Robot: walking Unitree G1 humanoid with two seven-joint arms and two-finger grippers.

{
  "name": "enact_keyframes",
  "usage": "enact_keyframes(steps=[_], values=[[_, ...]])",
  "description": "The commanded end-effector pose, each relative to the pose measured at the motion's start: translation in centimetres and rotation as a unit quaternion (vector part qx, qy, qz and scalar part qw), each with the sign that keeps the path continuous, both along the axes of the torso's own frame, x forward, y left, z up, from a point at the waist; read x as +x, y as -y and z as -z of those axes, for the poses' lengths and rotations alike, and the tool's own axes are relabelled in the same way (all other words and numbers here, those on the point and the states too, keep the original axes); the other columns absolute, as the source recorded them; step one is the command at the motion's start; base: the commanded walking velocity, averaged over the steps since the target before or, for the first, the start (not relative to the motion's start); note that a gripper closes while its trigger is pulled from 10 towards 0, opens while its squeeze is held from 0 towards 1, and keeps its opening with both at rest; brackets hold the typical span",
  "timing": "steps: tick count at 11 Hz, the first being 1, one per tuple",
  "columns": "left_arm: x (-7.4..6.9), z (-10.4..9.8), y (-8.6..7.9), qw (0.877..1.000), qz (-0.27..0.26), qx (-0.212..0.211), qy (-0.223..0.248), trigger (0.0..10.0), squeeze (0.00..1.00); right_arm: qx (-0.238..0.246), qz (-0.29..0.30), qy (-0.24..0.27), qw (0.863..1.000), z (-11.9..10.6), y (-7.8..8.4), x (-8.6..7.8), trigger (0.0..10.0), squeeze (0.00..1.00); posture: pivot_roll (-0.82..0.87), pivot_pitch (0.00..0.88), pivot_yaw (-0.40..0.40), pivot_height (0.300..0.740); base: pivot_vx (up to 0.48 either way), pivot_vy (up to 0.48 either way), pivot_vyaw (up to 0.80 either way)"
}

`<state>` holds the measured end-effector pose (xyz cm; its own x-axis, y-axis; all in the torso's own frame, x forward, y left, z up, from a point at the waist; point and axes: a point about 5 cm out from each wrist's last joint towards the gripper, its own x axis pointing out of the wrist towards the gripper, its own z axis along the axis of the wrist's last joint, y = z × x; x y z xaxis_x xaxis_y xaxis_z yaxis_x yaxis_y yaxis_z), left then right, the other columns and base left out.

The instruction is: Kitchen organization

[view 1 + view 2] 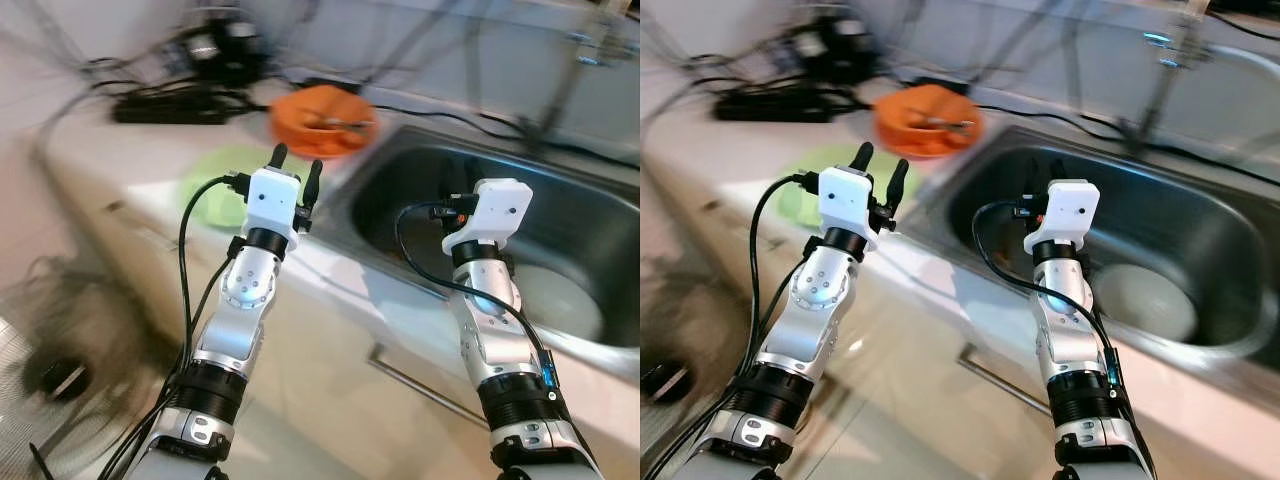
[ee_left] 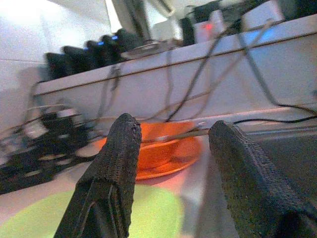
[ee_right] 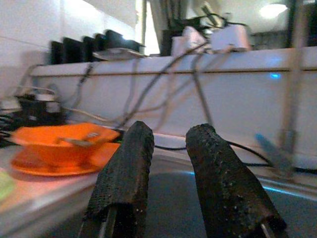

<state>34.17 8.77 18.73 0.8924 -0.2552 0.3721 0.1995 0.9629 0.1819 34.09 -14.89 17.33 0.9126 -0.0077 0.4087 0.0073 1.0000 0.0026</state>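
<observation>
Bowl, orange, sits on its saucer on the counter beside the sink, likely rigid, slick and breakable, best pinched at the rim, while both empty grippers, left and right, hover with jaws apart

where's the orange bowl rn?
The orange bowl sits on the counter just left of the sink, behind the green plate, ahead of the left gripper.

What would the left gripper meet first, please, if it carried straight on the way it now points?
Most likely the wall behind the counter: the left gripper points upward and would pass over the orange bowl, beyond the green plate. Motion blur leaves the depth uncertain.
</observation>
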Motion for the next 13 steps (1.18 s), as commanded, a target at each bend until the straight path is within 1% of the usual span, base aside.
enact_keyframes(steps=[1, 11, 13], values=[[0.03, -0.1, 0.23, 1.0, 0.002, 0.001, 0.004, 10.0, 0.0, 0.002, 0.001, 0.001, 1.0, -0.08, 0.13, -0.17, 10.0, 0.0, 0.15, 0.01, 0.003, 0.74, 0.0, 0.0, -0.76], [-0.06, -0.13, 0.36, 1.0, 0.002, -0.003, 0.009, 10.0, 0.0, -0.002, -0.007, -0.004, 1.0, 0.05, -0.19, -0.2, 10.0, 0.0, 0.15, 0.014, -0.005, 0.74, 0.0, 0.0, -0.75], [-0.06, -0.14, 0.35, 1.0, 0.002, -0.002, 0.01, 10.0, 0.0, -0.004, -0.011, -0.002, 1.0, 0.08, -0.43, -0.25, 10.0, 0.0, 0.15, 0.014, -0.005, 0.74, 0.0, 0.0, 0.0]])
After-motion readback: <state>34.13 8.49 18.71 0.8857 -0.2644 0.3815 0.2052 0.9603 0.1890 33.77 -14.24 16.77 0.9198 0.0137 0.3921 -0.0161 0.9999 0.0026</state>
